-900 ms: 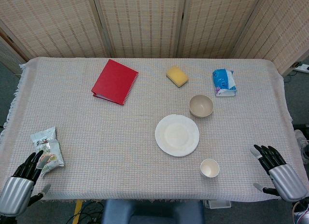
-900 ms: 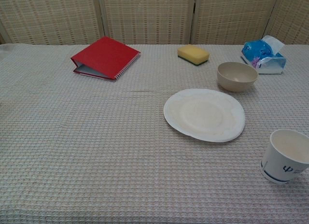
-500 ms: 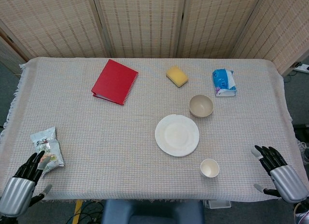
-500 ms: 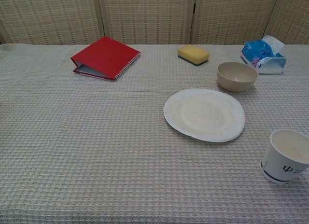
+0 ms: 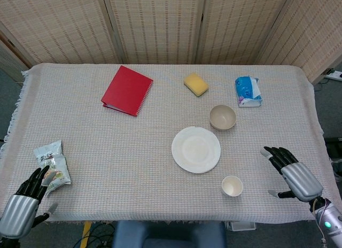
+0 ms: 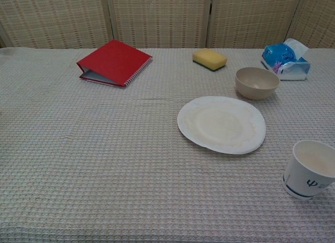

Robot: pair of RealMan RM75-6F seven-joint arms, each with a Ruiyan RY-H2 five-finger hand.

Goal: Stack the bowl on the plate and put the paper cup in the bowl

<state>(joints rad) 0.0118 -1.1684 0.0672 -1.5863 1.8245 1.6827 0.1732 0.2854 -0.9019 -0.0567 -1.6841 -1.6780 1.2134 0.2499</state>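
A beige bowl [image 5: 223,117] [image 6: 257,82] stands upright on the cloth, just beyond the white plate [image 5: 196,149] [image 6: 222,123]. A white paper cup [image 5: 232,186] [image 6: 310,168] stands upright near the front edge, right of the plate. My right hand [image 5: 290,173] hovers over the table to the right of the cup, fingers spread, holding nothing. Low at the front left corner, my left hand [image 5: 24,204] is empty with fingers apart, close to a snack packet [image 5: 52,168]. Neither hand shows in the chest view.
A red binder [image 5: 127,90] [image 6: 114,63] lies at the back left. A yellow sponge [image 5: 196,84] [image 6: 209,59] and a blue tissue pack [image 5: 248,91] [image 6: 286,59] sit at the back right. Woven screens stand behind the table.
My right hand has moved left and forward over the table toward the cup. The left hand has barely shifted. Bowl, plate and cup stay where they were.
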